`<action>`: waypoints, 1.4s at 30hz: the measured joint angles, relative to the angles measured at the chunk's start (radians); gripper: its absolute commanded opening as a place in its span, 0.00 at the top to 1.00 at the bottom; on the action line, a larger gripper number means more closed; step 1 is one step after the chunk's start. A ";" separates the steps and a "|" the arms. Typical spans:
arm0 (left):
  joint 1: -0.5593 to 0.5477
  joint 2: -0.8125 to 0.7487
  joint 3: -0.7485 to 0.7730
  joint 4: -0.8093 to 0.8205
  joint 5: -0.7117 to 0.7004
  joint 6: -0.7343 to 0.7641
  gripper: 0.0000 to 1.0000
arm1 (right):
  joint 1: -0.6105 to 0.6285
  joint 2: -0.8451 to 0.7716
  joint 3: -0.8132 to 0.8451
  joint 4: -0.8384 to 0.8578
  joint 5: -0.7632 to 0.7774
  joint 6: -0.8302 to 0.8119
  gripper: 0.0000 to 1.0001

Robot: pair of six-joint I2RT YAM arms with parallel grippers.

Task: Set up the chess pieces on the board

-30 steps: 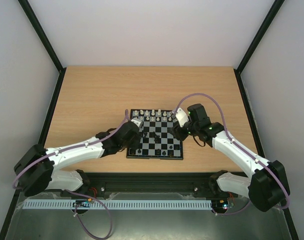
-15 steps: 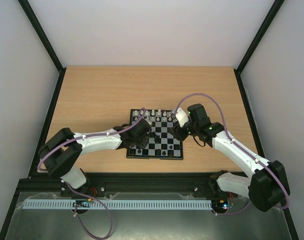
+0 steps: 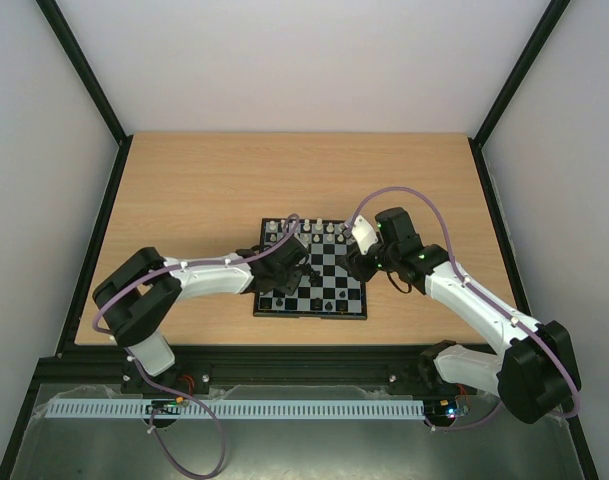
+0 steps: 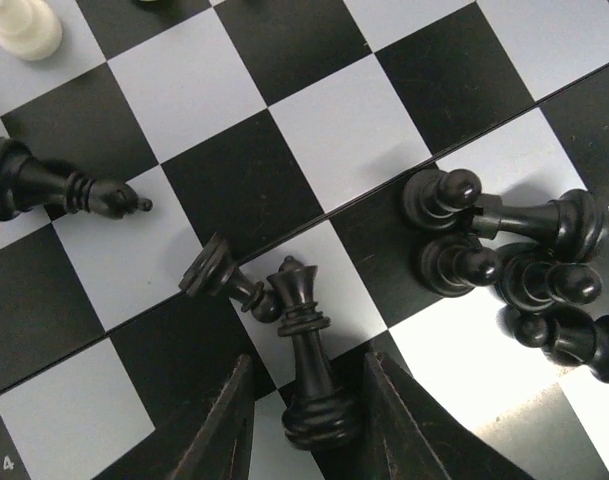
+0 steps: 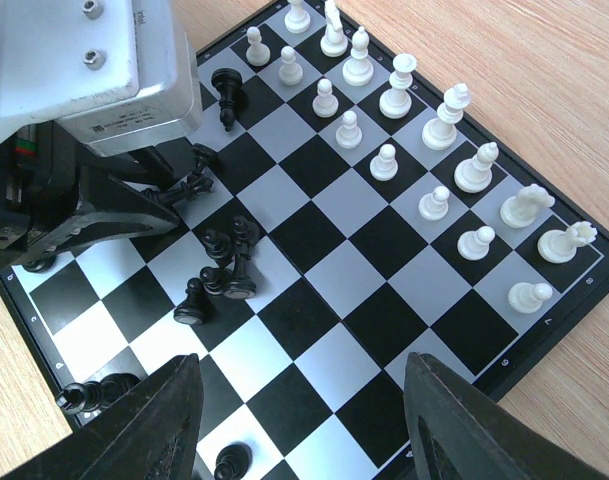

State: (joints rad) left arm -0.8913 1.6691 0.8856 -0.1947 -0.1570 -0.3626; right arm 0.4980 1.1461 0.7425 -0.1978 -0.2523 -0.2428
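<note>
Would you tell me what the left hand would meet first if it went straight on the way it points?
A fallen black chess piece: its base lies between the fingers of the left hand, crown pointing away. It would likely meet that before the board, though depth is unclear.

The left pincer (image 4: 306, 405) has swung in over the board (image 3: 344, 287), narrowing around a toppled black piece (image 4: 304, 335)

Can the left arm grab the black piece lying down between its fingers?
Probably yes. The lying black piece sits inside the left end effector, with an open finger on either side and nothing over it. A smaller fallen black piece touches its top end and may get nudged.
</note>
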 measured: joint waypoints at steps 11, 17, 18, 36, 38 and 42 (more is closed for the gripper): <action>0.000 0.014 0.029 -0.019 0.000 0.003 0.71 | 0.000 0.000 0.000 -0.002 0.000 -0.001 0.44; 0.000 0.016 0.030 -0.037 0.000 0.000 0.69 | 0.000 0.000 0.000 -0.006 0.000 -0.001 0.44; 0.000 0.016 0.030 -0.040 -0.001 -0.002 0.70 | 0.000 0.000 0.000 -0.007 0.000 -0.001 0.44; -0.017 -0.089 -0.048 -0.009 0.006 -0.004 0.83 | 0.000 0.000 0.066 -0.068 -0.020 0.031 0.44; -0.026 -0.171 -0.108 0.037 0.011 -0.002 0.83 | 0.000 0.000 0.120 -0.096 -0.040 0.041 0.44; -0.044 -0.331 -0.249 0.194 0.026 0.006 0.82 | 0.000 0.009 0.236 -0.146 -0.100 0.068 0.44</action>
State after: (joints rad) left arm -0.9352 1.3384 0.6365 -0.0010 -0.1310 -0.3561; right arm 0.4976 1.1553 0.9783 -0.3439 -0.3519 -0.1753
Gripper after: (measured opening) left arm 0.207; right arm 0.559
